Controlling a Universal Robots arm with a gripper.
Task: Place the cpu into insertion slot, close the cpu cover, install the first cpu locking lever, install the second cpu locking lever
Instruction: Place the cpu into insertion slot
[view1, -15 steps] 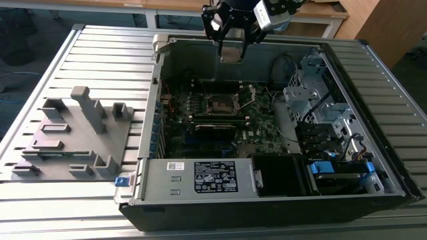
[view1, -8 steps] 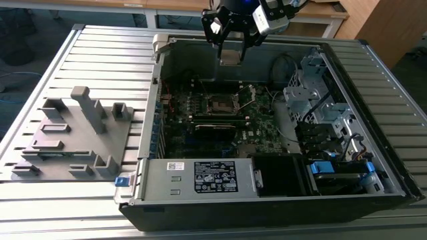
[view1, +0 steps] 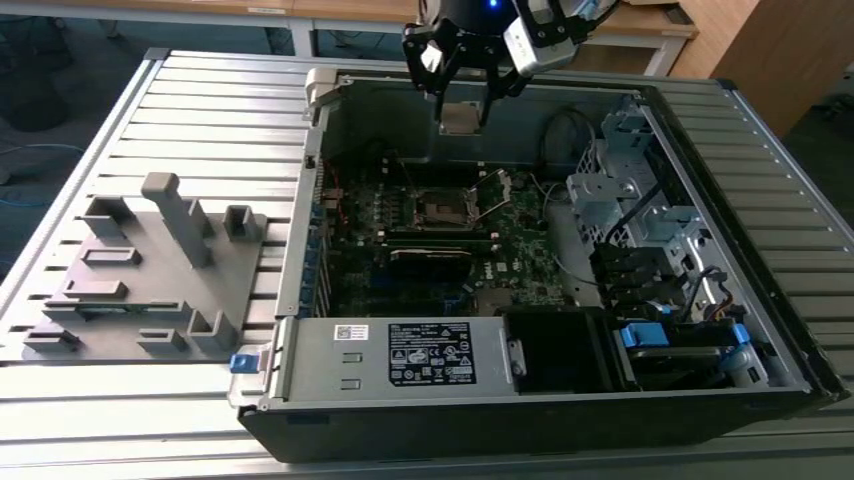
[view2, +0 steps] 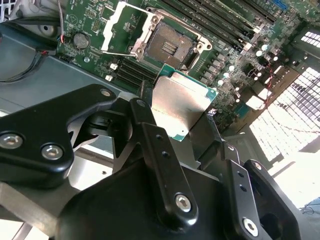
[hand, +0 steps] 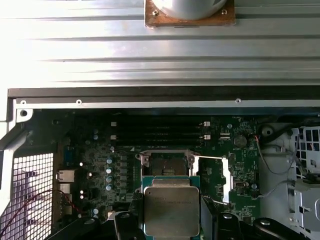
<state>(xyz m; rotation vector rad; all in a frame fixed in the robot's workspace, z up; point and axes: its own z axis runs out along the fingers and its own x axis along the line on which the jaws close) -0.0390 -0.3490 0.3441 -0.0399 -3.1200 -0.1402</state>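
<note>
My gripper (view1: 462, 105) hangs above the motherboard in the open computer case, shut on the cpu (view1: 461, 118), a flat square chip with a dull silver top and green rim. In both wrist views the cpu (view2: 180, 102) (hand: 171, 207) sits between the black fingers (view2: 145, 117), held by two opposite edges. The insertion slot (view1: 441, 208) (view2: 170, 47) (hand: 165, 164) lies bare on the green motherboard, below and apart from the chip. Its cpu cover (view2: 116, 27) (hand: 225, 175), a thin silver frame, stands swung open beside the socket.
The case walls (view1: 534, 420) enclose the board. Long black memory slots (hand: 160, 132) run beside the socket. A power supply (view1: 400, 355) sits at the near edge and a drive cage with cables (view1: 627, 190) on the exterior view's right. A grey fixture (view1: 147, 270) lies on the slatted table.
</note>
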